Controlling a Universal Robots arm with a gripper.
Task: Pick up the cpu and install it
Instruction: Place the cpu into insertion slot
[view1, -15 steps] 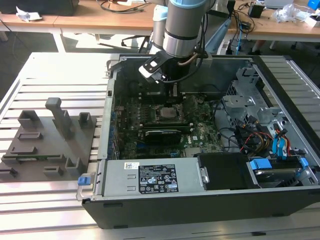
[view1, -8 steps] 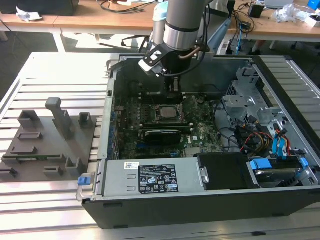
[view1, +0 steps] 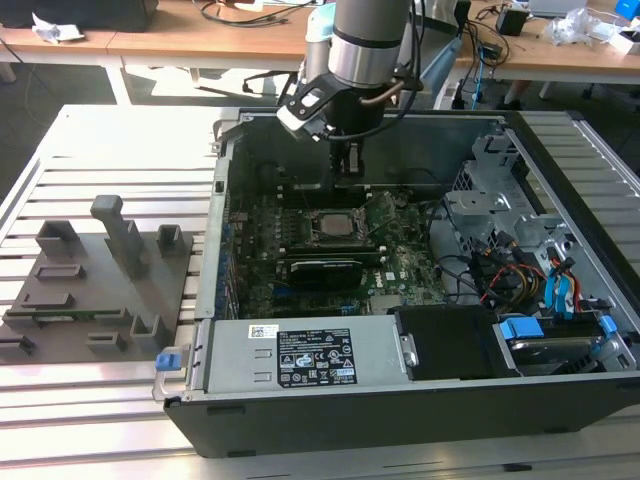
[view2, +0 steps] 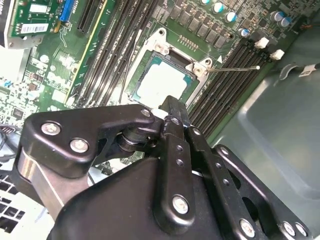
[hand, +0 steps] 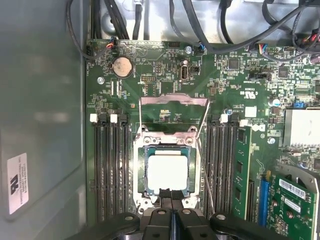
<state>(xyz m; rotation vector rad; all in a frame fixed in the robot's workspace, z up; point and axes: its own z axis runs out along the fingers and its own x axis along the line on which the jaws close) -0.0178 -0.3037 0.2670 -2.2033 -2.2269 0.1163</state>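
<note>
Exterior view: a slatted silver metal surface (view1: 100, 150) carries a large, open, black-and-grey computer case (view1: 400, 400). Beside the case, on the exterior view's left, a grey plastic fixture plate with upright holders (view1: 90, 290) lies on the slats. A silver-and-black robot arm (view1: 365, 40) reaches down from above into the case's open side. A green motherboard (hand: 165, 75) covers the case's floor. Mid-board inside the case is a square, dark-framed socket (hand: 140, 165), with its metal load plate (hand: 173, 100) swung open and its thin wire lever (view2: 232, 69) standing free. The small square cpu with a pale silvery top (hand: 167, 172) lies flat in that socket. In both wrist views the arm's black jaws are pressed together with nothing between them. Their tips hover above the cpu, without touching it.
</note>
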